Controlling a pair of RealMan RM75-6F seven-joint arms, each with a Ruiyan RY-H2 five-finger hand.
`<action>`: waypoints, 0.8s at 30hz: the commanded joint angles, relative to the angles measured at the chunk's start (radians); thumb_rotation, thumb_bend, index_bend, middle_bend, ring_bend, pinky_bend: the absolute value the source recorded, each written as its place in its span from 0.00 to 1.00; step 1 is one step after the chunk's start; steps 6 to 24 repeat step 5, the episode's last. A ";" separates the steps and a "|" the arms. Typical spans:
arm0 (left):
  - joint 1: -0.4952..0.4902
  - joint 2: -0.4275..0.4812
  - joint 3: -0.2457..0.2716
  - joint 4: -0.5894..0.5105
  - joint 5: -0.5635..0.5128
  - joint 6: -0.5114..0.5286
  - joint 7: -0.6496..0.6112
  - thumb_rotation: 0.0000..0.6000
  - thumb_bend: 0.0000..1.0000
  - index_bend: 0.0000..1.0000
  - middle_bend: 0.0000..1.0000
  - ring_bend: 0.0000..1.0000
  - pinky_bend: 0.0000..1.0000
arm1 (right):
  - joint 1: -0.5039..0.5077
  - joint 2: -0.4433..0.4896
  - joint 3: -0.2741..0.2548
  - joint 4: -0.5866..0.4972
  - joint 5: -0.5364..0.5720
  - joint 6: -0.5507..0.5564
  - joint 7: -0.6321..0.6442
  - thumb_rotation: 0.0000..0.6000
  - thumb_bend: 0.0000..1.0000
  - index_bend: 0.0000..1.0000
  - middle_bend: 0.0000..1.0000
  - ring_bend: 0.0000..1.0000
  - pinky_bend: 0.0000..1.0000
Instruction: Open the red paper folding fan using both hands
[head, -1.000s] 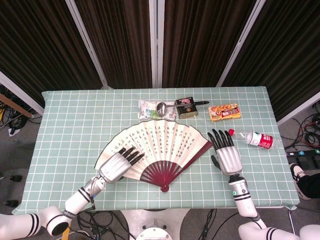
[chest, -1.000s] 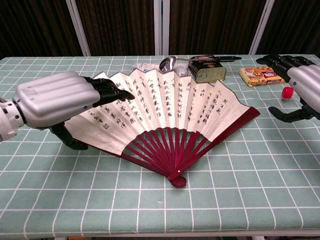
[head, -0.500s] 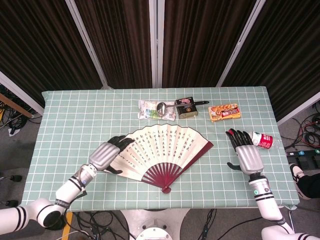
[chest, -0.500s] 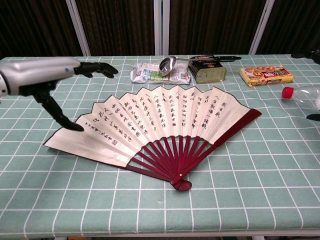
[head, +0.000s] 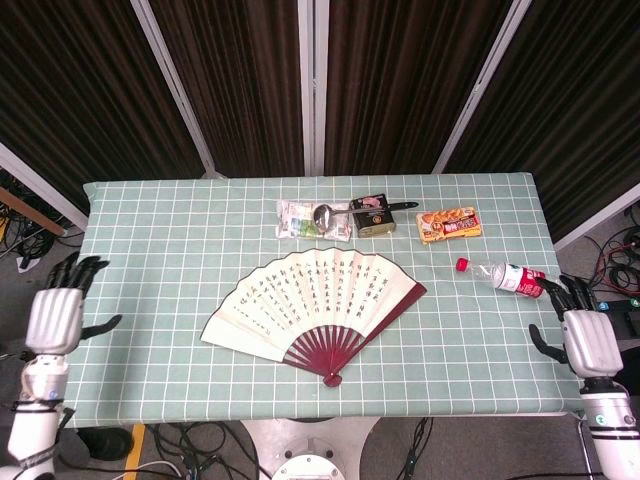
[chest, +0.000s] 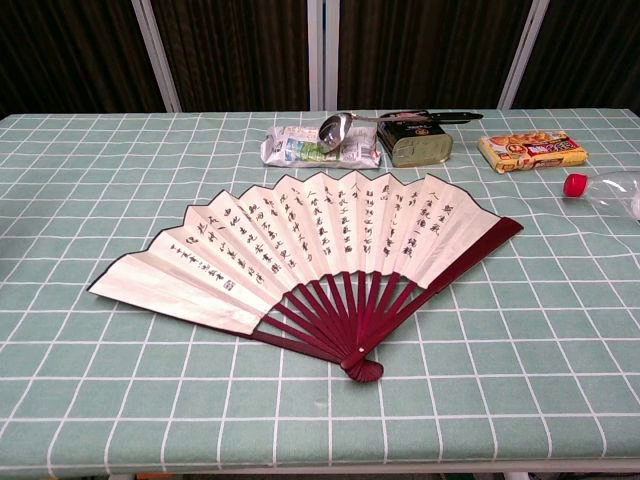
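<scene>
The folding fan (head: 315, 305) (chest: 310, 240) lies spread wide and flat on the green checked table (head: 150, 250), its cream leaf covered in black writing and its dark red ribs meeting at a pivot near the front edge. My left hand (head: 55, 318) hangs off the table's left side with fingers apart and nothing in it. My right hand (head: 585, 338) is beyond the table's right edge, also with fingers spread and empty. Neither hand touches the fan. Neither hand appears in the chest view.
At the back of the table lie a crinkled packet (head: 300, 219), a metal spoon (head: 330, 213), a small tin (head: 373, 216) and an orange snack box (head: 449, 225). A plastic bottle with a red cap (head: 505, 275) lies on its side near the right edge.
Both hands have pulled away from the fan, the left off the table's left side, the right past its right edge. The fan stays spread in place.
</scene>
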 joint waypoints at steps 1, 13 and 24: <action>0.111 0.040 0.063 -0.049 -0.011 0.089 0.064 1.00 0.00 0.22 0.17 0.08 0.15 | -0.048 0.025 -0.028 -0.007 -0.005 0.023 0.073 1.00 0.30 0.14 0.20 0.08 0.05; 0.162 0.048 0.085 -0.088 -0.010 0.122 0.086 1.00 0.00 0.22 0.17 0.08 0.15 | -0.060 0.022 -0.040 0.019 -0.046 0.034 0.137 1.00 0.30 0.14 0.19 0.06 0.03; 0.162 0.048 0.085 -0.088 -0.010 0.122 0.086 1.00 0.00 0.22 0.17 0.08 0.15 | -0.060 0.022 -0.040 0.019 -0.046 0.034 0.137 1.00 0.30 0.14 0.19 0.06 0.03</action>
